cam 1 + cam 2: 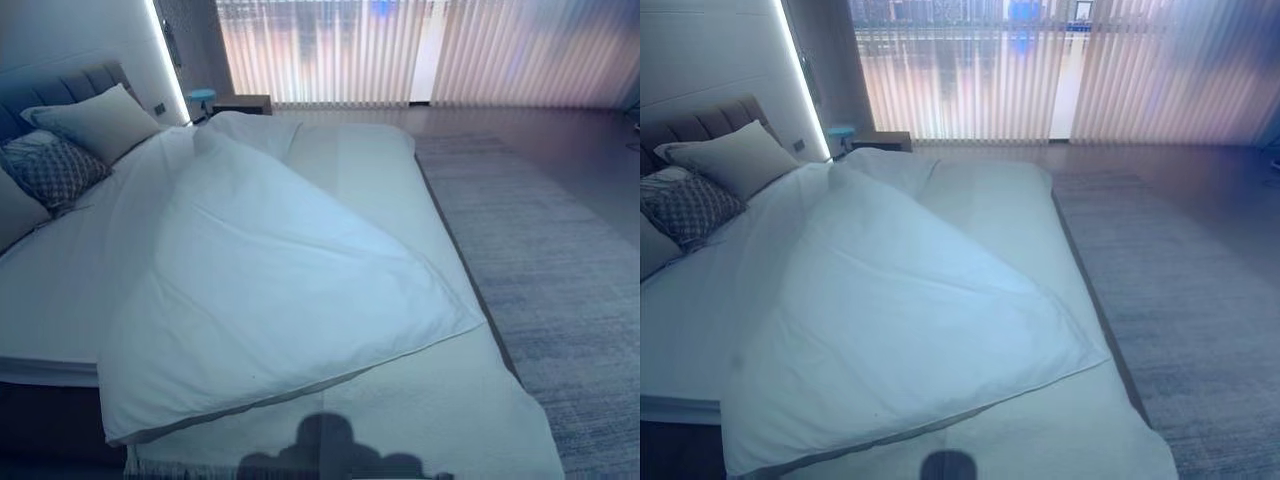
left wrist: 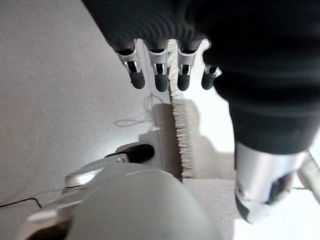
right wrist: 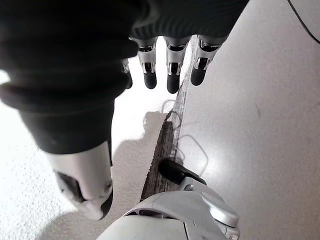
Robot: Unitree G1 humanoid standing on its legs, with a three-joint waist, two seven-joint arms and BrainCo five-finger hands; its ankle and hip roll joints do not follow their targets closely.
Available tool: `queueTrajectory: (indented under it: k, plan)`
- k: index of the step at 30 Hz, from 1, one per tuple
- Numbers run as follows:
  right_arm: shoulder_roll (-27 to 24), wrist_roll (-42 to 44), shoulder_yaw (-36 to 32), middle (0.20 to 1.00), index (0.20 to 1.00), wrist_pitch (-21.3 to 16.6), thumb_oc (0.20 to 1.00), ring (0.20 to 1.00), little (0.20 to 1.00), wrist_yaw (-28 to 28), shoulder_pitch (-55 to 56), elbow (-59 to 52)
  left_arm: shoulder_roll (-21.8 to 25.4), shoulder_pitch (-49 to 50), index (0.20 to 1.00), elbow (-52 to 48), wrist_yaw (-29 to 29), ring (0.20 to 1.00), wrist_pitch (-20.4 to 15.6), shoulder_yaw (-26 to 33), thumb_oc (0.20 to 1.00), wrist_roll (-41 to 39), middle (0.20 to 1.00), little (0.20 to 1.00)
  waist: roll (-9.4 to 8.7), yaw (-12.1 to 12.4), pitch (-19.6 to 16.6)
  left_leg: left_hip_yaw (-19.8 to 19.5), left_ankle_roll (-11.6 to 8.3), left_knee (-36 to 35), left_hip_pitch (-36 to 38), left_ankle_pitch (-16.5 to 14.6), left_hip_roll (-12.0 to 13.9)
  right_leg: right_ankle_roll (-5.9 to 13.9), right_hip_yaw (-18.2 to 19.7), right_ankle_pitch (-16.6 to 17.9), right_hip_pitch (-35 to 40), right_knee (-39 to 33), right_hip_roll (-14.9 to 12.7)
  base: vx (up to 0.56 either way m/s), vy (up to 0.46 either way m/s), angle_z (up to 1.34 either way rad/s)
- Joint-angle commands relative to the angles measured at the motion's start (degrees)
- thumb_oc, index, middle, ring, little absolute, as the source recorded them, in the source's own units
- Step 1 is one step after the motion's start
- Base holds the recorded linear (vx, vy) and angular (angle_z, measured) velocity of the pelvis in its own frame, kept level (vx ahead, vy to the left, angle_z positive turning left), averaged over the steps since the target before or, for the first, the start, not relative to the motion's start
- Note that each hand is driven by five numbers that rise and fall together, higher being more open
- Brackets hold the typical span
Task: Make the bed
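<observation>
The room is dim and bluish; daylight glows through the vertical blinds (image 1: 420, 50) at the far wall, where the slats smear into soft streaks. A bright light strip (image 1: 165, 55) runs down the wall beside the headboard. The white duvet (image 1: 270, 290) catches pale, even light, its folds softly shaded. A dark shadow falls on the near bed edge. Both wrist views are far brighter: the bedspread (image 2: 215, 130) glares white, and the close dark covers are blurred
</observation>
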Motion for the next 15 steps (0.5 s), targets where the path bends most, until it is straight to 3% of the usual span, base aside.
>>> queueTrajectory:
  k: [1, 6, 15]
  plan:
    - [1.1, 4.8, -0.8, 1.000, 1.000, -1.7, 1.000, 1.000, 1.000, -1.3, -5.2, -1.4, -1.2, -3.7, 1.000, 1.1, 0.2, 1.000, -0.7, 1.5, 1.000, -3.3, 1.000, 1.000, -1.76, -1.0, 2.8, 1.8, -0.07, 0.3, -1.0, -1.1, -4.0, 3.76, 3.2, -0.7, 2.0, 0.3, -1.0, 0.00, 0.000, 0.00]
    - [1.6, 14.6, -2.6, 1.000, 1.000, -3.5, 1.000, 1.000, 1.000, -2.7, -7.7, -10.3, -1.1, -5.1, 1.000, -0.2, 1.4, 1.000, -1.1, 0.9, 1.000, -5.3, 1.000, 1.000, -1.51, -1.3, 4.6, 2.2, -0.20, 0.3, -2.5, -0.7, -3.8, 3.88, 3.4, -0.3, 0.5, 0.3, -1.1, -0.03, 0.005, -0.01]
    - [-1.2, 23.5, -1.9, 1.000, 1.000, -6.2, 1.000, 1.000, 1.000, -6.5, -20.3, -19.8, -1.7, -8.0, 1.000, -1.6, 3.6, 1.000, -1.6, -3.1, 1.000, -7.9, 1.000, 1.000, -1.05, -0.3, 8.8, 2.7, -0.36, 0.3, -7.7, 1.1, -3.8, 4.10, 3.8, 1.8, -5.0, 0.3, -1.4, -0.05, 0.008, -0.03]
